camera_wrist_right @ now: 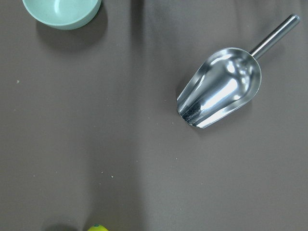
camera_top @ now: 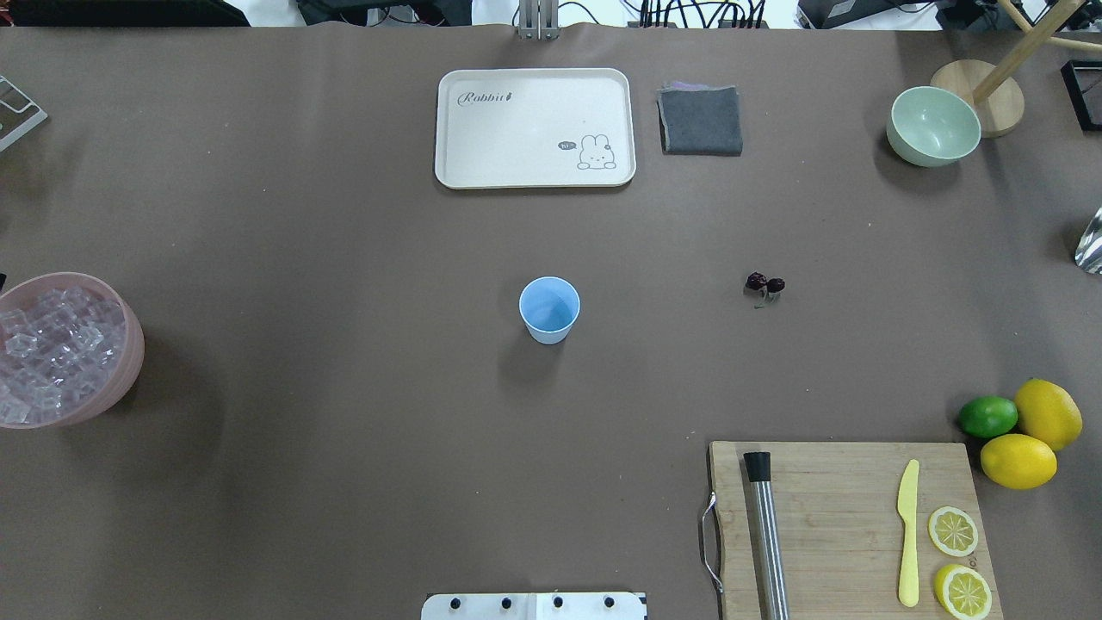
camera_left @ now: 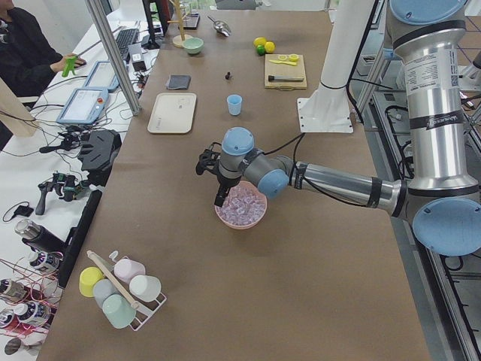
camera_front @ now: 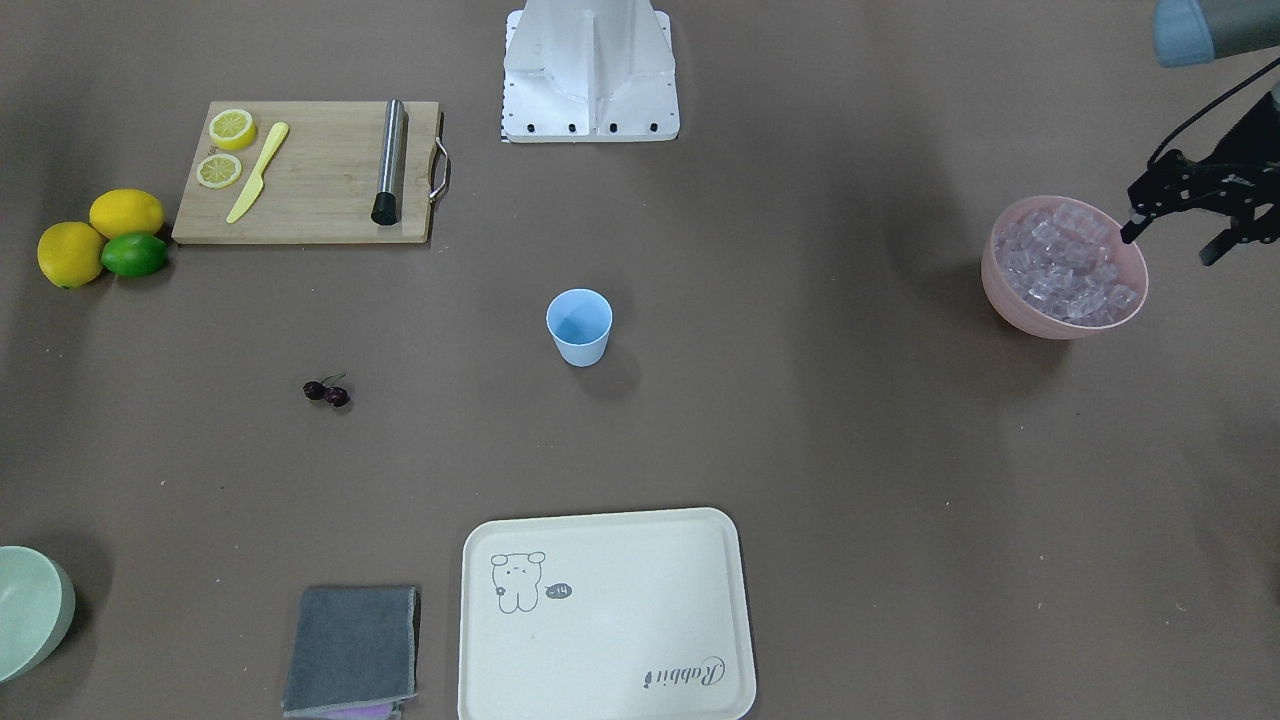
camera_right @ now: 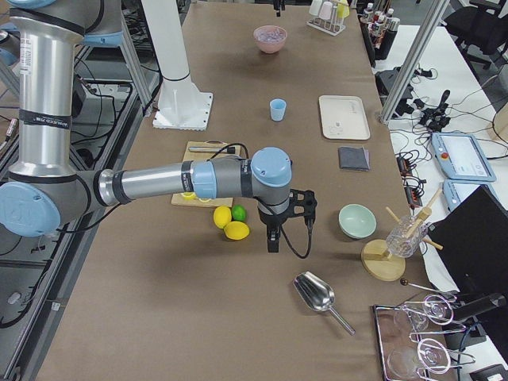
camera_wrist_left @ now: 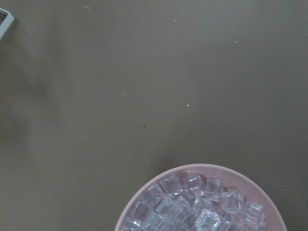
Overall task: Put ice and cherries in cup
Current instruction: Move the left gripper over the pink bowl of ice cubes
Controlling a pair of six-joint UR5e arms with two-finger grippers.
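Blue cup (camera_front: 579, 326) stands upright, mouth up; cherries (camera_front: 327, 391) lie apart.

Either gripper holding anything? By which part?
Left gripper: open by the round pink plastic bowl of clear ice cubes, holding nothing. Right gripper: seen only from the side, nothing visible in it, jaw state unclear.
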